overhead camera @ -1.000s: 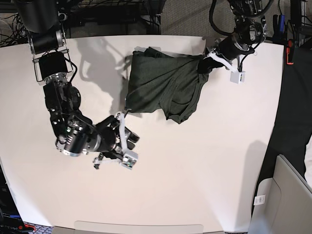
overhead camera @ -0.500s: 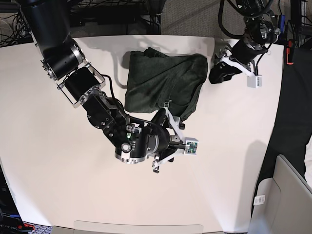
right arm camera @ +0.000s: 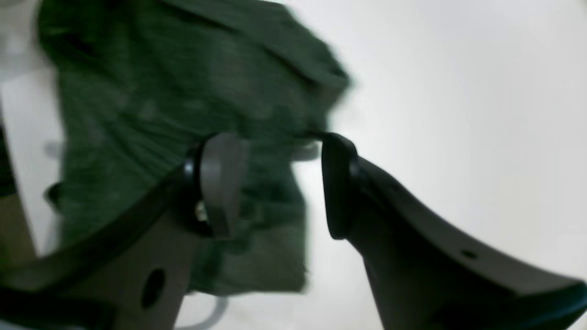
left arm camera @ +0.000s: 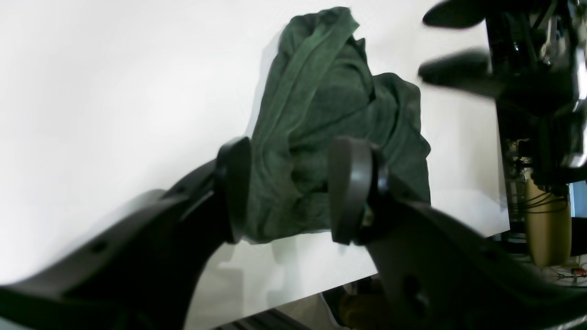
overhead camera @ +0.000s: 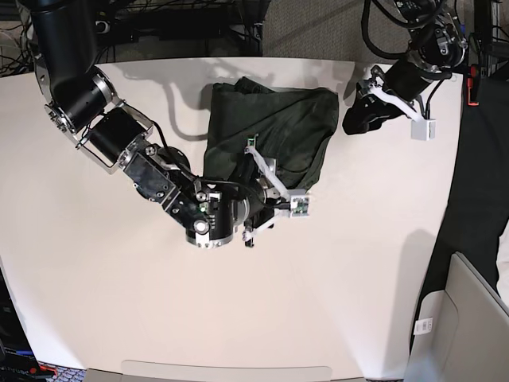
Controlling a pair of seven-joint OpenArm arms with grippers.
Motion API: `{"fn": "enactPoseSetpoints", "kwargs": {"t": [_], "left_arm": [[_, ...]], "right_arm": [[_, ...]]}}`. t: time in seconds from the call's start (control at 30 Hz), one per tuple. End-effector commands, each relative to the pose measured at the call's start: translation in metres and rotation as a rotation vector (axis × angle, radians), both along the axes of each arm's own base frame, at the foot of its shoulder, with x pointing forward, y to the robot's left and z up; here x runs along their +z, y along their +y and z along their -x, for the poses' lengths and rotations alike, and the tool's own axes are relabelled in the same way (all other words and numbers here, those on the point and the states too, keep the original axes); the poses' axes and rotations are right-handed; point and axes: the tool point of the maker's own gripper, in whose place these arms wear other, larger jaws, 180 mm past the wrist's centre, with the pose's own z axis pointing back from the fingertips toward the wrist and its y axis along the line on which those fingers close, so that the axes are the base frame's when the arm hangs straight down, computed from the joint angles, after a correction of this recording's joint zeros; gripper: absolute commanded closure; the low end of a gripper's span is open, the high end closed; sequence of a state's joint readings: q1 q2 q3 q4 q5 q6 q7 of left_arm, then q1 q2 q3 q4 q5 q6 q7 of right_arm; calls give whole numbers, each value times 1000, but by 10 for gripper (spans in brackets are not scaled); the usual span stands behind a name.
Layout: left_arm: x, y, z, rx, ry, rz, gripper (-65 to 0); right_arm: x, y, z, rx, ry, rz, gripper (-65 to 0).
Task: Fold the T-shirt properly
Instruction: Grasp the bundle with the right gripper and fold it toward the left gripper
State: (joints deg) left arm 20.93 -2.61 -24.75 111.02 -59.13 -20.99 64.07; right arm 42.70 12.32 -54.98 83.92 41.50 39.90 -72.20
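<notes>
Shirt (overhead camera: 270, 131) is lying bunched at the worktop's (overhead camera: 358, 278) far edge. Left claw (overhead camera: 358, 118) is spread, empty, beside it; right claw (overhead camera: 266, 179) is spread over the near hem. Hem corners should be pinched squarely, single-layer.

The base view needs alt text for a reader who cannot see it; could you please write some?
Seen from above, a dark green shirt lies bunched on a white table. The right arm's open pincer hovers over its near edge, while the left pincer sits open just beside its far corner.
</notes>
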Motion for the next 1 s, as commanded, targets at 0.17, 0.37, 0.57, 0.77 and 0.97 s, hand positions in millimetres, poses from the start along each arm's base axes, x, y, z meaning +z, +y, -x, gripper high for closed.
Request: {"fn": "enactPoseSetpoints", "kwargs": {"t": [0.17,0.37,0.57,0.77,0.97], "left_arm": [[8,-12,-4,-33,-31,19,-271],[7,-22,-2,-62,-25,34,-271],[6,-22,-1,-62,-23,34,-271],[3,-33,4,-92,-9,48,-271],[4,-67,8,-195,-6,83,-271]], "right_arm": [[-15,14,-12,2,-12,14,-288],[-38,38,-27,-34,-30,13,-287],[-46,65,-26,-15,-57,-55,-287],[-33,74,-33,-70,-40,-166,-287],[-23,65,-52,-151,-59,-198,-287]]}}
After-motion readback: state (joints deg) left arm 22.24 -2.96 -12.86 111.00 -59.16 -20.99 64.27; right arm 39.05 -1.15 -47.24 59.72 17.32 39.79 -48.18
